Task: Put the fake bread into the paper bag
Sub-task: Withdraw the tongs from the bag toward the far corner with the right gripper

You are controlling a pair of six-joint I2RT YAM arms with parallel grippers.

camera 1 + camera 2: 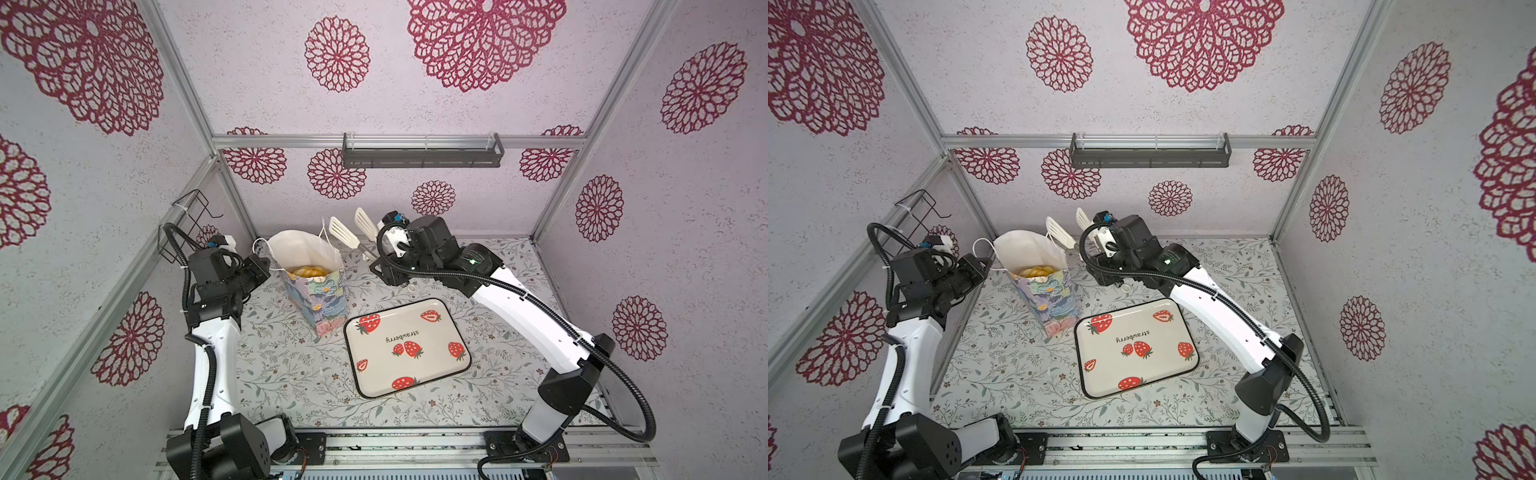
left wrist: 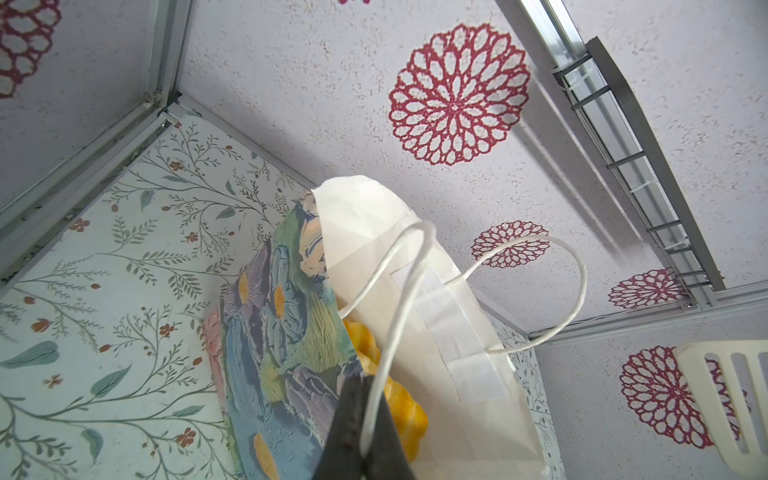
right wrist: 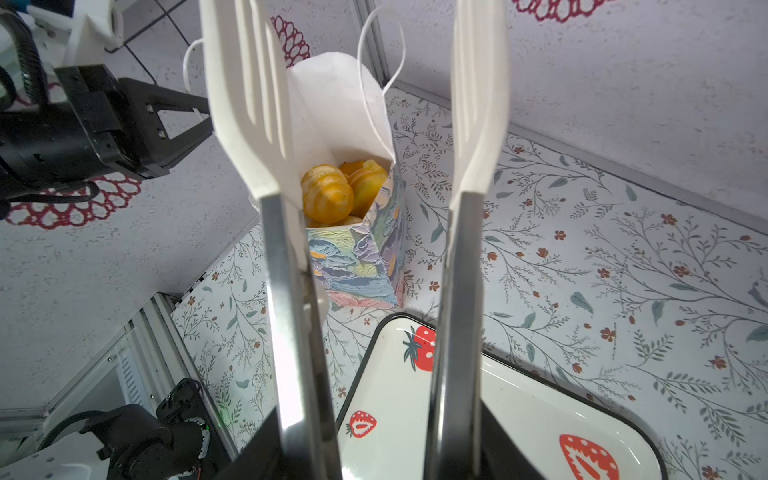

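Observation:
The paper bag [image 1: 316,291] [image 1: 1045,296] stands upright at the tray's back left corner, its mouth open. Glossy orange fake bread [image 1: 309,271] [image 3: 330,193] lies inside it, piled near the top. My left gripper [image 1: 266,266] [image 2: 365,386] is at the bag's left rim, shut on a white cord handle [image 2: 399,299]. My right gripper [image 1: 380,266] [image 3: 374,457] hangs to the right of the bag, holding the metal arms of white slotted tongs [image 1: 345,235] [image 3: 249,104]. The tong heads stand apart with nothing between them, level with the bag's mouth.
A cream strawberry tray [image 1: 382,370] [image 3: 519,399] lies flat at the table's front centre with nothing on it. A small white ring [image 1: 411,287] lies behind it. A wire rack [image 1: 187,224] hangs on the left wall, a dark shelf [image 1: 422,156] on the back wall.

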